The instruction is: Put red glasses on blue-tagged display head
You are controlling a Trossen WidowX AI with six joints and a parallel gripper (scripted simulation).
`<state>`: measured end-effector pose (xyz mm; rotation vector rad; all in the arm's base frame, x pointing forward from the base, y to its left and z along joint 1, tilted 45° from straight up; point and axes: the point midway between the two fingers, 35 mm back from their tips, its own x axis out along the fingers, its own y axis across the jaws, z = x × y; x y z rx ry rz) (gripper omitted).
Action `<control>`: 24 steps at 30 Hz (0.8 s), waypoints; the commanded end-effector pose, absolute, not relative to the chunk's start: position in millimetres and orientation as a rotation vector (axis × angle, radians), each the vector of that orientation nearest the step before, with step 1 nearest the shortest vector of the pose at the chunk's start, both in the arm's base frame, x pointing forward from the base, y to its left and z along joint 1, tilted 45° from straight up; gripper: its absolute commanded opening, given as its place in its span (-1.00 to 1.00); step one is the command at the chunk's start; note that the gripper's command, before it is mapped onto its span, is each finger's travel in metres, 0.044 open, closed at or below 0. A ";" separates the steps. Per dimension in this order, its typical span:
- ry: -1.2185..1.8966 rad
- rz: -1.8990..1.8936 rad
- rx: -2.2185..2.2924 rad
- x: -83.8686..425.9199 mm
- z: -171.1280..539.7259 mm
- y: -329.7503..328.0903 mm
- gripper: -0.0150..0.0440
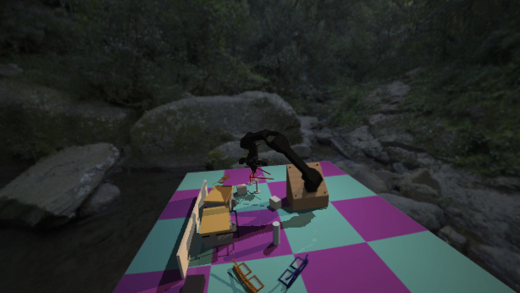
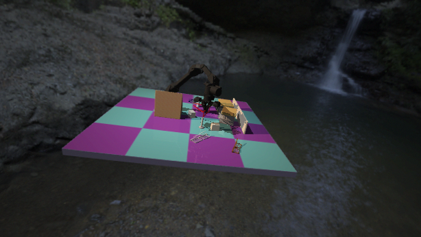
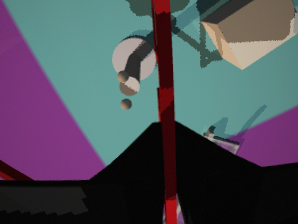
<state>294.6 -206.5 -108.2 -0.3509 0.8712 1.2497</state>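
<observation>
My gripper is shut on the red glasses. Their front is a red bar running between the fingers in the wrist view, and the temples stick out toward the arm base in the top view. They hang just above a thin pale stand with a round base. Two yellow-topped forms, a farther one and a nearer one, seem to be the display heads. I cannot make out the blue tag, noses or ears.
A tan panel stands behind the yellow-topped forms. Pale cubes and a white cylinder stand nearby. Orange glasses, blue glasses and pale glasses lie around.
</observation>
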 end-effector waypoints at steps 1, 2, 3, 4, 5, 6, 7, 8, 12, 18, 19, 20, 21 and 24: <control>0.778 1.325 -0.450 303.8 -108.9 -199.3 -0.49; 0.752 1.342 -0.481 306.6 -108.1 -198.3 -0.49; 0.725 1.360 -0.513 309.3 -107.2 -197.2 -0.49; 0.698 1.377 -0.545 312.1 -106.4 -196.1 -0.49; 0.671 1.394 -0.576 314.8 -105.5 -194.9 -0.49; 0.643 1.410 -0.608 317.5 -104.7 -193.8 -0.49; 0.615 1.426 -0.639 320.3 -103.8 -192.5 -0.49; 0.587 1.442 -0.670 323.0 -102.9 -191.3 -0.49; 0.515 1.479 -0.748 329.7 -100.7 -188.1 -0.49; 0.515 1.479 -0.748 330.0 -102.8 -186.3 -0.49; 0.515 1.479 -0.748 330.4 -104.7 -184.5 -0.49; 0.515 1.479 -0.748 330.8 -107.3 -182.3 -0.49; 0.515 1.479 -0.748 331.2 -110.4 -179.4 -0.49; 0.514 1.479 -0.748 332.6 -122.3 -168.1 -0.49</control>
